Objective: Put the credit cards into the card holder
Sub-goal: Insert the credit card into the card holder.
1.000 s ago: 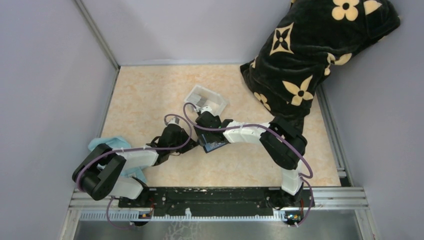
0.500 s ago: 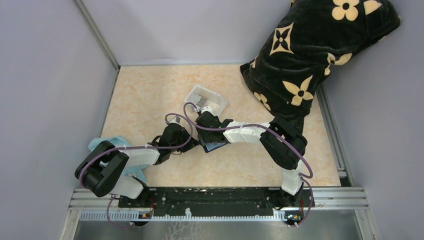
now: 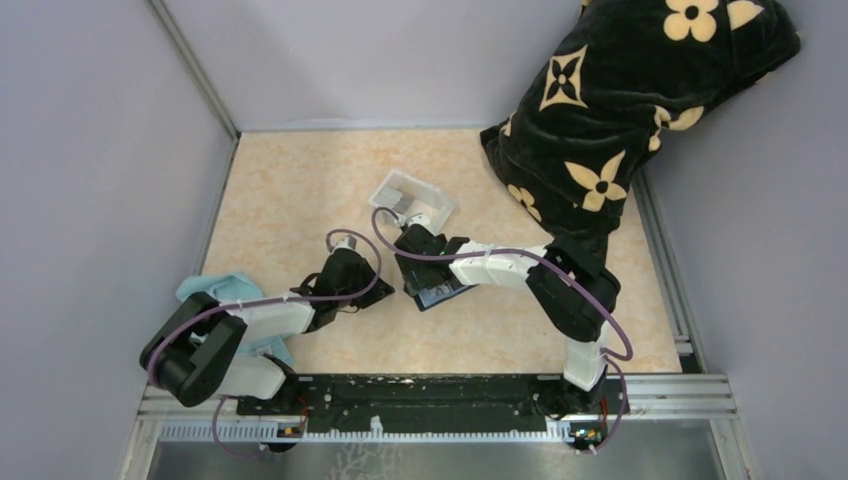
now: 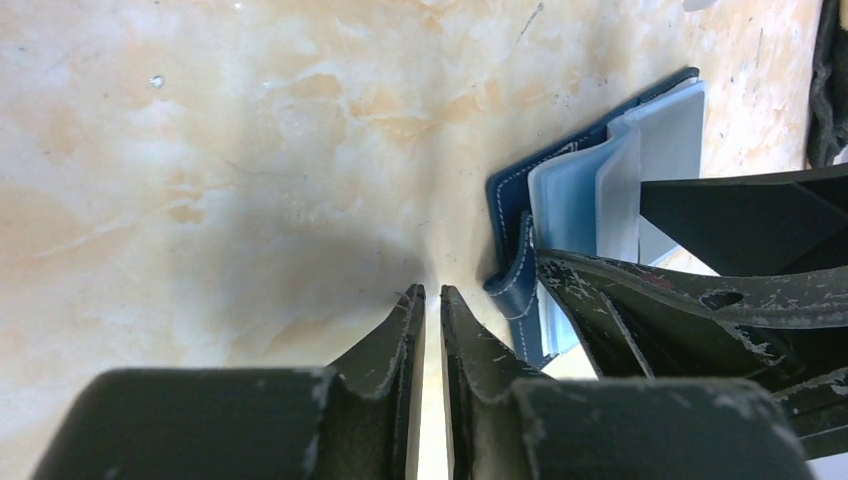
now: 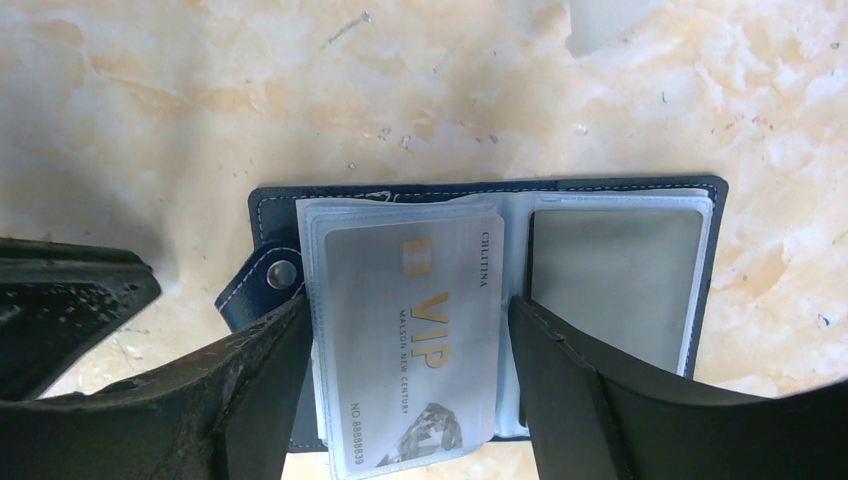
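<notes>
The card holder (image 5: 400, 195) is a navy wallet lying open on the table, snap stud at its left edge. A grey VIP credit card (image 5: 410, 340) sits in a clear sleeve on its left half. Another grey card (image 5: 610, 280) fills the right pocket. My right gripper (image 5: 408, 330) is open, with a finger along each long side of the VIP card. In the top view the right gripper (image 3: 425, 270) covers most of the wallet (image 3: 445, 296). My left gripper (image 4: 428, 292) is shut and empty, just left of the wallet's edge (image 4: 510, 230); it also shows in the top view (image 3: 368, 290).
A white plastic tray (image 3: 412, 200) stands just behind the grippers. A light blue cloth (image 3: 225, 290) lies by the left arm. A black fabric with tan flowers (image 3: 620, 110) fills the back right corner. Grey walls enclose the table.
My right gripper and the wallet have shifted slightly toward the near right. My left arm has drawn back a little to the left, still shut.
</notes>
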Robot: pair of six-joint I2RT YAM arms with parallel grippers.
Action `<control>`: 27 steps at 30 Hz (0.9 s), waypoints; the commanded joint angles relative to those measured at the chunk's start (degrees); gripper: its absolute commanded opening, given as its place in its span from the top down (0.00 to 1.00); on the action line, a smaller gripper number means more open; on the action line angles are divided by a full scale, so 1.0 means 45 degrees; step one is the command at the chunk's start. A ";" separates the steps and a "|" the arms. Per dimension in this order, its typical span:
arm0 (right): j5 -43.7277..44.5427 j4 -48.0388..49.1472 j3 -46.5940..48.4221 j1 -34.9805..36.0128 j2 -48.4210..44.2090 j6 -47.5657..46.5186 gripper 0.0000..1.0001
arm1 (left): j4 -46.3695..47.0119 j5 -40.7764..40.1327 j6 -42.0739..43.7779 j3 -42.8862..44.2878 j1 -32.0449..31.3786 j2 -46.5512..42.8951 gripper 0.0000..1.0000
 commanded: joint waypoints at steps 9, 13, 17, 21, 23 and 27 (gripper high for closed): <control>-0.0371 -0.0846 -0.0110 0.0028 -0.1090 -0.0297 0.08 | -0.1691 -0.0570 0.0299 -0.0245 -0.0079 -0.0801 0.82; -0.0241 -0.0921 -0.0001 0.0018 -0.1361 -0.0397 0.08 | -0.1850 -0.0595 0.0279 -0.0135 -0.0079 -0.0927 0.82; -0.0071 -0.0740 0.0111 0.0008 -0.1954 -0.0610 0.08 | -0.2105 -0.0699 0.0277 -0.0015 -0.0079 -0.1264 0.82; 0.0165 -0.0926 0.0774 -0.0005 -0.2269 -0.0866 0.08 | -0.2389 -0.0762 0.0281 0.0158 -0.0079 -0.1720 0.81; 0.0196 -0.1128 0.1055 -0.0074 -0.2276 -0.0954 0.09 | -0.2548 -0.0624 0.0265 0.0316 -0.0079 -0.1928 0.80; 0.0017 -0.1256 0.0968 -0.0118 -0.2345 -0.1020 0.10 | -0.2501 -0.0143 0.0083 0.0511 -0.0214 -0.2267 0.80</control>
